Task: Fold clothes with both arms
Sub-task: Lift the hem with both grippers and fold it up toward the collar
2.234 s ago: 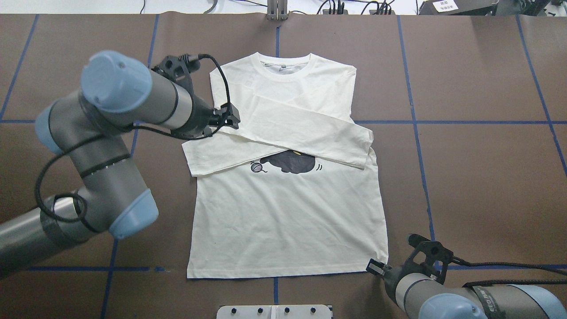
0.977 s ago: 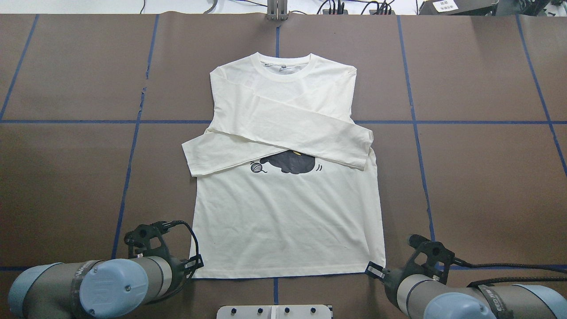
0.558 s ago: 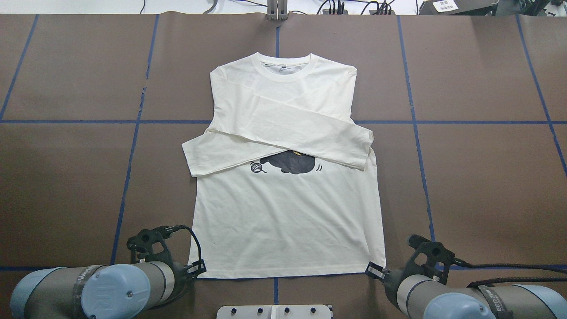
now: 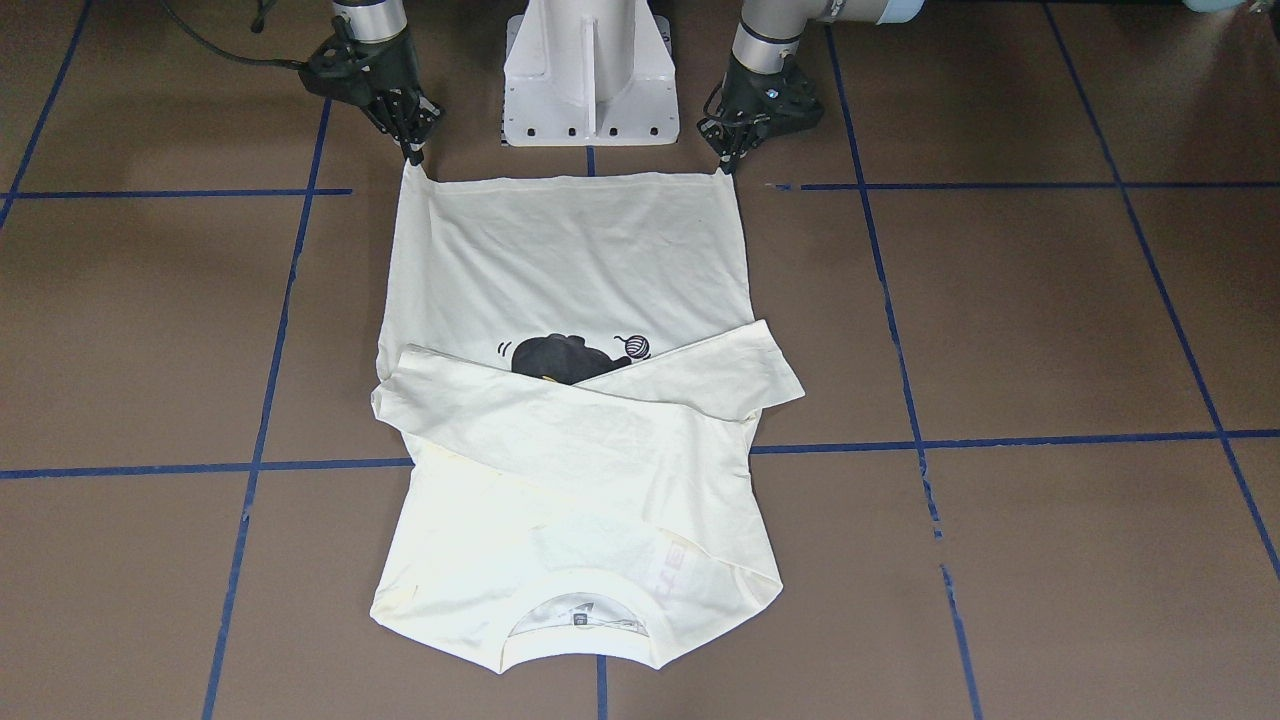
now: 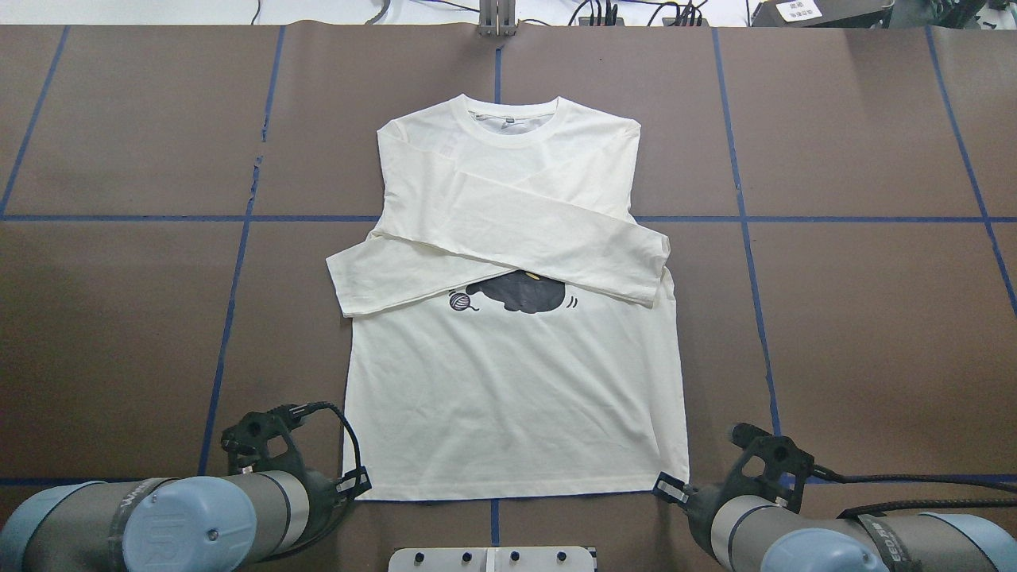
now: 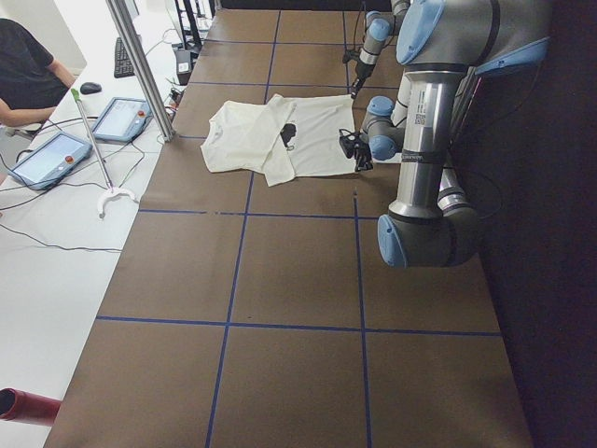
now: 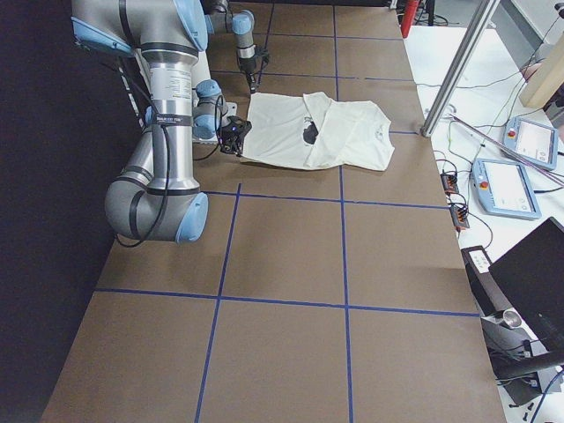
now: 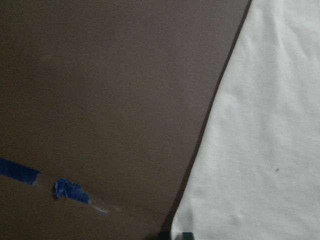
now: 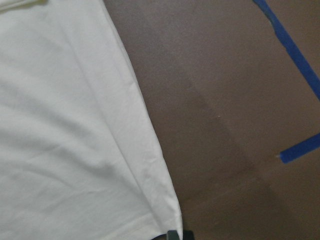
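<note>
1. The right gripper has its jaws narrow, pinching one hem corner of the T-shirt; the corner peaks up at its tips.
2. The left gripper is likewise narrow, closed on the other hem corner.
3. The hem runs straight from one gripper to the other, and the rest of the shirt lies flat on the table, stretching away from both.
4. Beyond the grippers, the cat print peeks out from under two crossed sleeves.
5. The collar lies at the end farthest from them.
6. The white pedestal base stands between the two grippers, on the side away from the shirt.
</note>
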Available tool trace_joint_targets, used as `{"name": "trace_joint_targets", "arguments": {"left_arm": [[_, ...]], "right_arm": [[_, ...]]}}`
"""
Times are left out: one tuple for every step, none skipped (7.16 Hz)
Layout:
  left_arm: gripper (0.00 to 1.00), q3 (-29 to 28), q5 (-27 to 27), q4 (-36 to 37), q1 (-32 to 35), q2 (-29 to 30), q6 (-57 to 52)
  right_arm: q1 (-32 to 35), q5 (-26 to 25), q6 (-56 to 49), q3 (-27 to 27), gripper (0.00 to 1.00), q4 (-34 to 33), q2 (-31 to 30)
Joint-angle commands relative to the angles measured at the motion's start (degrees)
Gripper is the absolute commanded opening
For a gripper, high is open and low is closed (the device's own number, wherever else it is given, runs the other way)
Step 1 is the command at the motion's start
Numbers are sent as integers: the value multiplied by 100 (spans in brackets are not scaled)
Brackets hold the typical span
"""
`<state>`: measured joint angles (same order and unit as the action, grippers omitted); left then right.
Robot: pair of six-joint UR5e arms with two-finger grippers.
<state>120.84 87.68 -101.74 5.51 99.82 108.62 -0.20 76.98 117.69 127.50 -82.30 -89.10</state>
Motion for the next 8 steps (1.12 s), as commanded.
{"name": "trace_joint_targets", "arguments": {"left_arm": [[0,813,29,476,-146,-259,124],[0,1566,386,784,-138,-513,186],[0,2079,746,1091,-34,-498,186],[0,2058,785,1129,324,-307,99],[0,1657,811,1138,1146,322,-493],[0,800,864,1165,1911,1068,-1204],[0,18,864,1078,2510,1327,-1846],[0,-591,873,920,3151,1626,-2479]], "right_arm": [[-111,79,0,379,0,3,-19],[-120,237,0,607,0,3,-185],[158,264,-17,1123,0,-14,-299],[709,421,-105,1128,0,-14,-231],[1437,823,-793,746,0,-6,127],[2427,1453,-1713,-146,0,-23,1018],[3412,2208,-2279,-1068,0,3,1583],[3996,2477,-2816,-1843,0,-5,2172]]}}
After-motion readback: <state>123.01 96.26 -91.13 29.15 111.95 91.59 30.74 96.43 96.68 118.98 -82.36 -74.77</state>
